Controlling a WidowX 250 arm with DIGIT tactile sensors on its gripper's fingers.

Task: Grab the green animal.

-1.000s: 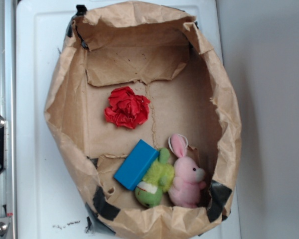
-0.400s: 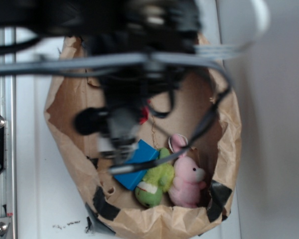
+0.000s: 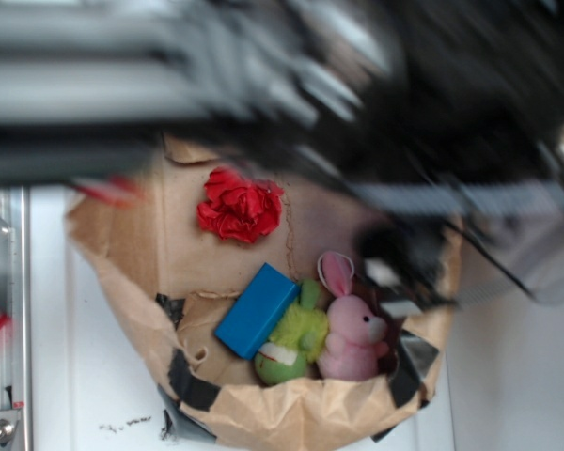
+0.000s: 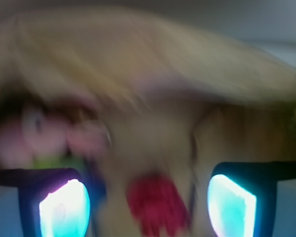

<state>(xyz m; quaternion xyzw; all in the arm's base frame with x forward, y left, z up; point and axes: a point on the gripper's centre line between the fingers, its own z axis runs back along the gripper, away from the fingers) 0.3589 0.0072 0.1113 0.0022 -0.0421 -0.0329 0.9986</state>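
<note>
Arm swept right, blurred; tool (image 4: pixel 148 202) spread wide, empty; green animal (image 3: pixel 292 344) untouched between blue block (image 3: pixel 256 309), pink bunny (image 3: pixel 352 336).

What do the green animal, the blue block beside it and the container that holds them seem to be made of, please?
The lime-green fuzzy plush animal looks like soft pile fabric: its outline is fluffy. The blue rectangular block appears rigid with a smooth matte finish, plastic or painted wood; the look leaves it open. The brown crumpled paper bag looks like kraft paper, creased and torn, patched with dark tape.
</note>
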